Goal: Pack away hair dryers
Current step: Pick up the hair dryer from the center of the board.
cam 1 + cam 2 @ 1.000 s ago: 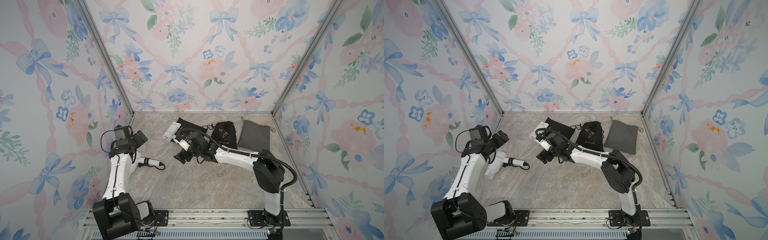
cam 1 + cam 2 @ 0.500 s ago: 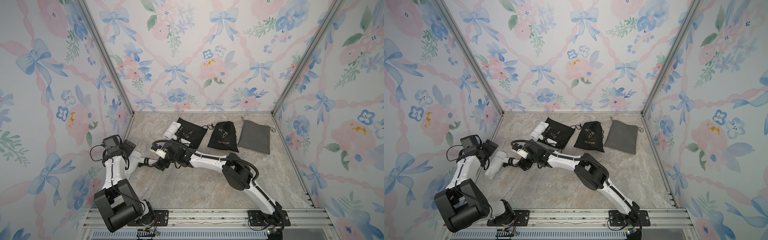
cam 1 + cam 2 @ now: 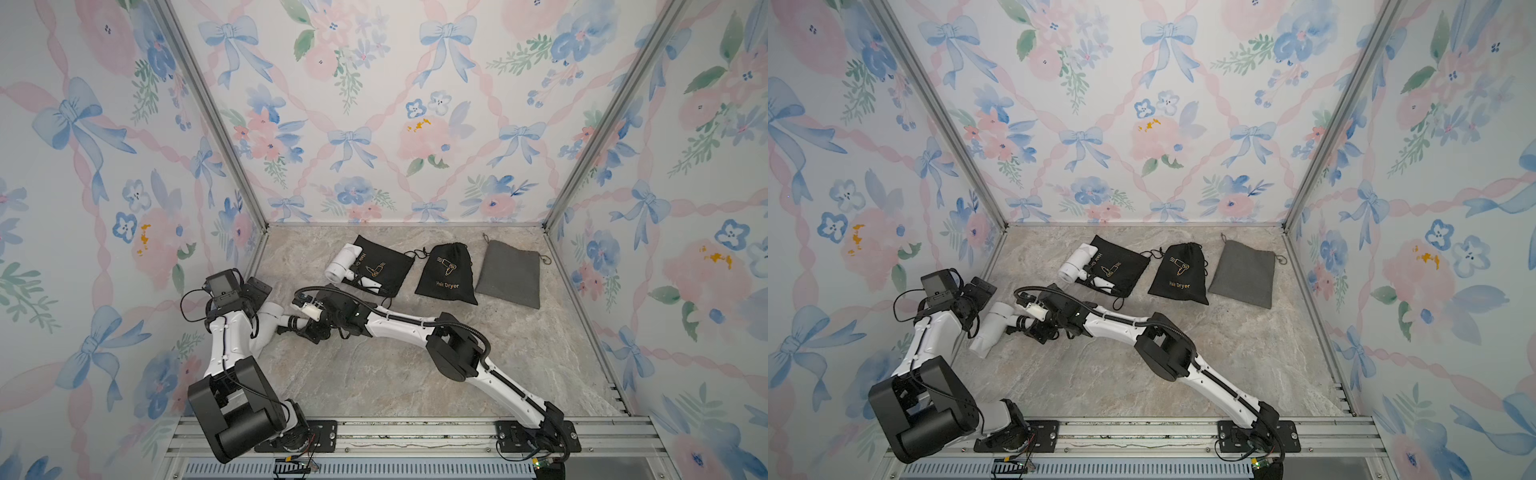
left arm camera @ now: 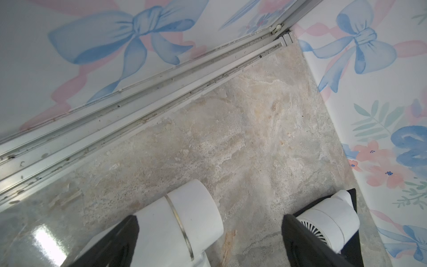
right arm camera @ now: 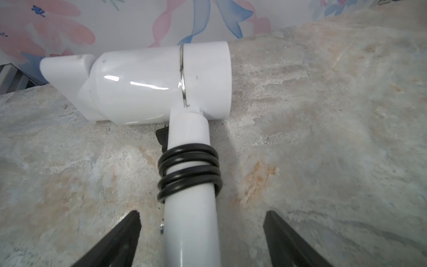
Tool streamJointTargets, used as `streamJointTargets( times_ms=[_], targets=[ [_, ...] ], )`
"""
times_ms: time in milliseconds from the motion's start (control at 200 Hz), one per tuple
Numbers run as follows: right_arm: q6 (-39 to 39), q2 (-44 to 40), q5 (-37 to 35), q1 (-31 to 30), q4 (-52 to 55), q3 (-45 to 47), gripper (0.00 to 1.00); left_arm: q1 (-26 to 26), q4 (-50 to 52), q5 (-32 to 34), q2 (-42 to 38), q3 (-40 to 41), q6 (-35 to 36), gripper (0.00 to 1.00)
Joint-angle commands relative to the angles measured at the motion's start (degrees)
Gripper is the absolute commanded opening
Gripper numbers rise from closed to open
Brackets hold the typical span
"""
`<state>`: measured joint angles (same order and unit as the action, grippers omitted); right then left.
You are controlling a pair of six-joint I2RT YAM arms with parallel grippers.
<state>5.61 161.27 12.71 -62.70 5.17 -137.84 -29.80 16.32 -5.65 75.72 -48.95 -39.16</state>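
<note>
A white hair dryer [image 3: 270, 318] [image 3: 994, 328] lies near the left wall, with a dark cord [image 5: 189, 171] coiled round its handle [image 5: 191, 231]. My right gripper [image 5: 202, 217] [image 3: 299, 328] is open. Its jaws stand either side of that handle with gaps on both sides. My left gripper [image 4: 209, 224] [image 3: 255, 291] is open, over the same dryer's barrel [image 4: 184, 219] without gripping it. A second white hair dryer [image 3: 343, 262] [image 4: 328, 222] lies on a black pouch [image 3: 384, 268] at the back.
A black pouch printed "Hair Dryer" [image 3: 446, 274] and a flat grey pouch [image 3: 509, 274] lie at the back, in both top views. The left wall's metal rail [image 4: 138, 111] runs close beside the near dryer.
My right arm swept left from the middle of the table to the near dryer's handle. My left arm drew back and down toward the left wall. Both dryers stayed put.
</note>
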Motion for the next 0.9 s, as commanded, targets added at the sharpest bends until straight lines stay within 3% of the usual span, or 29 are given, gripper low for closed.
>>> streamJointTargets(
  times_ms=[0, 210, 475, 575, 895],
  targets=[
    [-1.0, 2.5, 0.8, -0.3, 1.2, -2.0, 0.84, -0.1, -0.5, -0.7, 0.7, -0.7, -0.4, 0.98],
    [-0.6, 4.2, 1.0, -0.7, 1.7, -3.9, 0.76, -0.1, -0.6, -1.0, 0.6, -1.4, -1.2, 0.98],
    [-2.0, 3.4, -0.9, -0.7, -0.7, -2.2, 0.47, -0.1, -0.7, -1.3, 0.3, -1.8, -1.5, 0.98],
    [-2.6, -0.9, -1.7, -0.8, -6.2, 5.0, 0.41, -0.1, -0.7, -1.4, -0.3, -1.9, -1.8, 0.98],
    [-4.5, -21.5, -5.7, -0.3, -27.7, 37.8, 0.36, 1.3, -0.6, -2.6, -2.3, -3.2, -2.3, 0.98]
  ],
)
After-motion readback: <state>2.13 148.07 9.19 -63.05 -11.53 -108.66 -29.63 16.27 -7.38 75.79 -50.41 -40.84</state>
